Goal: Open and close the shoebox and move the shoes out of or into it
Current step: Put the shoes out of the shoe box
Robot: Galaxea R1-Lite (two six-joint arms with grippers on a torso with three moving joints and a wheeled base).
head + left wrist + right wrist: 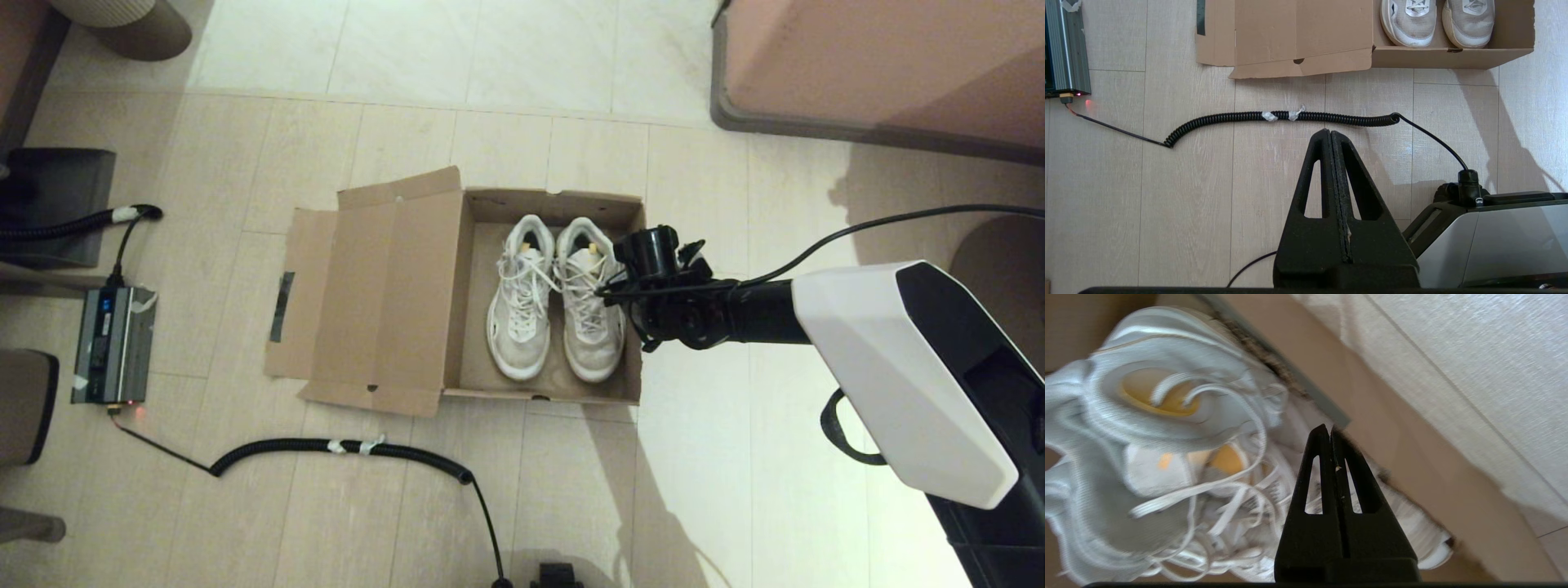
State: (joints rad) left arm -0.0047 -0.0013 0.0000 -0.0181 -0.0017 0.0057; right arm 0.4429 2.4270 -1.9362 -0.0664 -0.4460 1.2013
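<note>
The brown cardboard shoebox (pixel 482 327) stands open on the floor, its lid flap (pixel 384 286) folded flat to the left with a dark tape strip (pixel 282 306). Both off-white sneakers lie side by side inside, the left shoe (pixel 520 310) and the right shoe (pixel 589 318), toes toward me. My right arm's wrist (pixel 665 294) hangs over the box's right wall. In the right wrist view my right gripper (pixel 1330 430) is shut and empty, just above the right shoe (pixel 1167 428) and beside the cardboard wall (pixel 1372 416). My left gripper (pixel 1330 132) is shut, empty, above the floor in front of the box (pixel 1453 57).
A coiled black cable (pixel 343 447) runs along the floor in front of the box, from a grey power unit (pixel 113 343) at the left. A pink piece of furniture (pixel 882 65) fills the back right. Dark furniture (pixel 57 196) stands at the left edge.
</note>
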